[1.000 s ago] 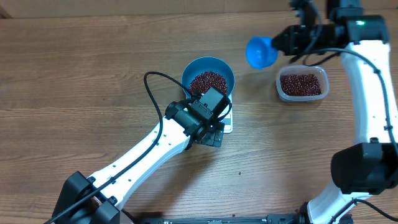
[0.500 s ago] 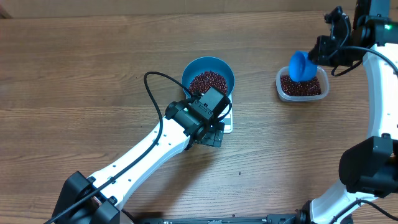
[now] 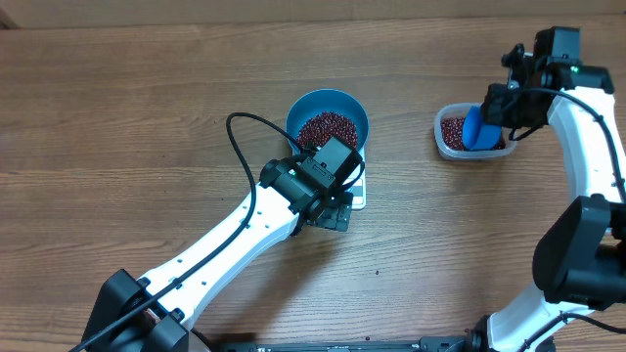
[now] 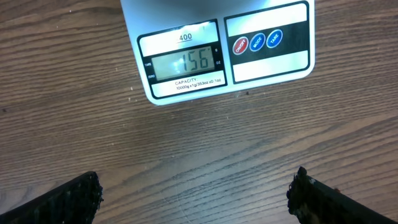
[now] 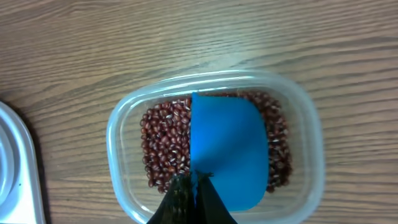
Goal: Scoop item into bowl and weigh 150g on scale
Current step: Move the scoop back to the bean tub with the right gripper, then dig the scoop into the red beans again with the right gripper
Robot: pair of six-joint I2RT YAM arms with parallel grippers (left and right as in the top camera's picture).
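Observation:
The blue bowl (image 3: pixel 328 122) stands on the white scale (image 3: pixel 358 193), with a heap of dark red-brown beans (image 3: pixel 328 127) inside. In the left wrist view the scale (image 4: pixel 267 65) shows 156 on its display (image 4: pixel 183 62). My left gripper (image 4: pixel 196 196) hangs open over bare wood just in front of the scale, with nothing between its fingers. My right gripper (image 5: pixel 196 177) is shut on a blue scoop (image 5: pixel 230 155), which dips into more beans (image 5: pixel 165 143) in a clear plastic tub (image 5: pixel 118 143). From overhead the scoop (image 3: pixel 477 127) sits inside the tub (image 3: pixel 448 147) at the right.
The left arm (image 3: pixel 235 240) slants from the near left edge up to the scale. The right arm (image 3: pixel 587 137) runs along the table's right side. A white rounded object (image 5: pixel 12 168) shows at the left edge of the right wrist view.
The right arm carried the blue scoop rightward from beside the bowl and lowered it into the clear tub. The left arm and bowl stayed still.

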